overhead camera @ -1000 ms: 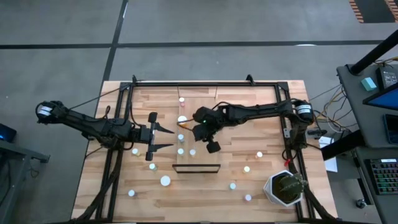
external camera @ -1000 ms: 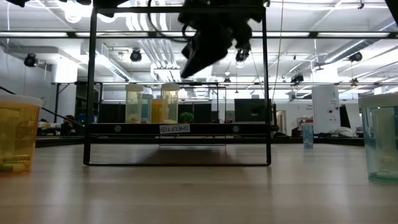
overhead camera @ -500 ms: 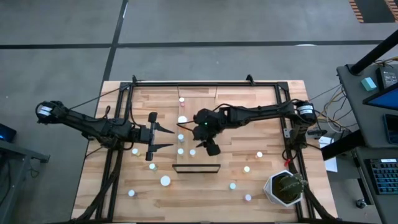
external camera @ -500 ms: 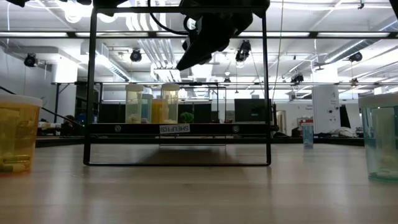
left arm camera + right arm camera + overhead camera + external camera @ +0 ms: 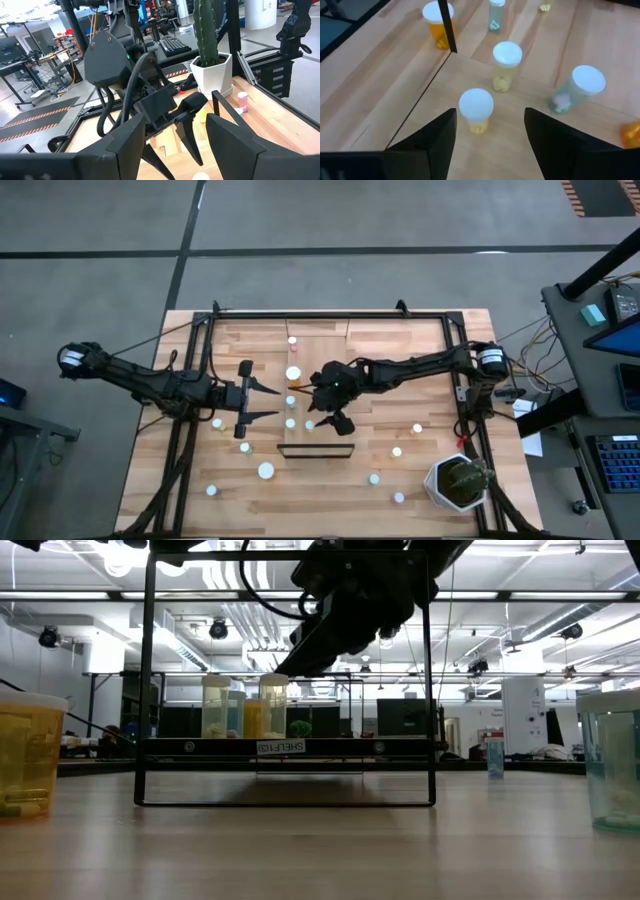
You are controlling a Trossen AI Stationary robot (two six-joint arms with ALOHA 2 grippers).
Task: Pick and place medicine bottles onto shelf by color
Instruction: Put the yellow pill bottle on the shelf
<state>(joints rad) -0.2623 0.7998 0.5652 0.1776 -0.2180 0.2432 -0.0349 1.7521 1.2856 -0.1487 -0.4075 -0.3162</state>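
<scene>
The right gripper [image 5: 490, 135], fingers spread and empty, hovers just above a yellowish white-capped medicine bottle [image 5: 476, 111], apparently lining up to grasp it on the shelf [image 5: 316, 338]. The left gripper [image 5: 272, 401] waits open nearby.

A robotics lab in a large open industrial hall: a slatted wooden bench [image 5: 400, 380] framed in black metal stands on a grey concrete floor [image 5: 300, 230] crossed by dark lines. Exposed ducts and strip lights [image 5: 520, 595] run along the high ceiling. Workstations ring the rig, with a keyboard [image 5: 175, 46] and monitors on nearby desks (hazard-striped tape [image 5: 42, 116] marks the floor beside them). Cables [image 5: 520, 340] trail from the bench toward an equipment cart at its right side, and a potted cactus [image 5: 206, 30] stands at one corner.
</scene>
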